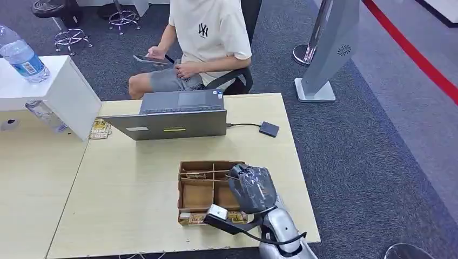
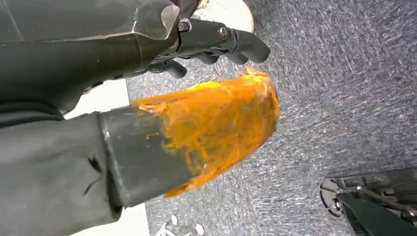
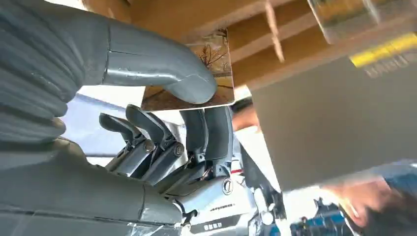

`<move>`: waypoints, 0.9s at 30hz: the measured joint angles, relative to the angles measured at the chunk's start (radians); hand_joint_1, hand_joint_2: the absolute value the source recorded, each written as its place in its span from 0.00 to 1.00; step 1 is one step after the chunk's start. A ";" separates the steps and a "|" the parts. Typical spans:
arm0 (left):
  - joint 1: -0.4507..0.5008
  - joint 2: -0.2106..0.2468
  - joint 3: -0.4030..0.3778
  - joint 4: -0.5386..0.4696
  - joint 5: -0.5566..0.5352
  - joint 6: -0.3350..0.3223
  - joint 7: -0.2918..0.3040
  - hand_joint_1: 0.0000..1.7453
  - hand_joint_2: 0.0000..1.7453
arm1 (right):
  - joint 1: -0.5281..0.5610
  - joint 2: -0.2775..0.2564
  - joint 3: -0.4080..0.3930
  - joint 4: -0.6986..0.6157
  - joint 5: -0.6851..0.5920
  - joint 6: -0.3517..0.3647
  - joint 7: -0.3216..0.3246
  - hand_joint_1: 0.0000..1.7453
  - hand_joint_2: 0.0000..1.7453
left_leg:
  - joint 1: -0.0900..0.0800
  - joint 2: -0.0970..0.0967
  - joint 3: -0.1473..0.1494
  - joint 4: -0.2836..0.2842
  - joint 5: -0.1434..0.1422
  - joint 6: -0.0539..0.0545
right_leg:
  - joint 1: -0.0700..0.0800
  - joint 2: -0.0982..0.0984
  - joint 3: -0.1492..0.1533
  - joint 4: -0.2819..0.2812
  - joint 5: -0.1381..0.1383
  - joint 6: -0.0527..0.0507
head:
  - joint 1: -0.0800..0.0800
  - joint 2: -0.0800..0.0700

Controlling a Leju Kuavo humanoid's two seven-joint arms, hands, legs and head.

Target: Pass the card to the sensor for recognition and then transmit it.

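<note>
1. The right arm (image 1: 281, 229) is silver, with a smooth rounded shell near the wrist.
2. A black cable (image 1: 281, 238) loops across that arm.
3. A small white block (image 1: 217, 211) sits on a black bracket beside the wrist.
4. The right hand (image 1: 252, 187) is wrapped in a glossy dark grey cover.
5. Close up, the cover (image 3: 29, 73) is grey and ribbed, the thumb (image 3: 157, 69) thick and grey.
6. The fingers (image 3: 211, 132) are darker, with round metal screws at their bases.
7. The left hand (image 2: 211, 42) has black fingers with silver screws.
8. Its thumb (image 2: 216, 128) is dark with a worn orange coating.
</note>
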State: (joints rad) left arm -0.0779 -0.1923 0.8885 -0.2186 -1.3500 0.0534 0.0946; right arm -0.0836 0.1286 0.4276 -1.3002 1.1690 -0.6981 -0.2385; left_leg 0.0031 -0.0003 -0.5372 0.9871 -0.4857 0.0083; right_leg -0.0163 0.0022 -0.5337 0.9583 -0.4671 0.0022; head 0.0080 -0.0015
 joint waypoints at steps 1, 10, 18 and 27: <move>0.000 0.000 0.001 0.000 0.001 0.001 -0.001 0.00 0.00 | 0.009 0.000 0.000 -0.042 -0.071 0.000 -0.019 1.00 1.00 | 0.000 0.000 0.000 0.000 0.000 0.000 | 0.000 0.000 0.000 0.000 0.000 0.000 | 0.000 0.000; 0.001 -0.002 0.017 0.000 0.005 0.011 -0.016 0.00 0.00 | 0.084 -0.003 0.000 -0.384 -0.473 0.023 -0.142 1.00 1.00 | 0.000 0.000 0.000 0.000 0.000 0.000 | 0.000 0.000 0.000 0.000 0.000 0.000 | 0.000 0.000; 0.001 -0.002 0.018 0.000 0.005 0.013 -0.023 0.00 0.00 | 0.113 -0.011 -0.002 -0.521 -0.539 0.055 -0.173 1.00 1.00 | 0.000 0.000 0.000 0.000 0.000 0.000 | 0.000 0.000 0.000 0.000 0.000 0.000 | 0.000 0.000; 0.001 -0.002 0.018 0.000 -0.022 0.007 -0.026 0.00 0.00 | 0.064 -0.011 -0.002 -0.509 -0.414 0.055 -0.166 1.00 1.00 | 0.000 0.000 0.000 0.000 0.000 0.000 | 0.000 0.000 0.000 0.001 0.000 0.000 | 0.000 0.000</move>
State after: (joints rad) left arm -0.0774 -0.1938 0.9064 -0.2186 -1.3722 0.0606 0.0690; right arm -0.0197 0.1179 0.4253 -1.8093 0.7550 -0.6436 -0.4043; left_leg 0.0030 -0.0002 -0.5370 0.9871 -0.4856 0.0083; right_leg -0.0164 0.0022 -0.5335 0.9591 -0.4671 0.0022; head 0.0080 -0.0015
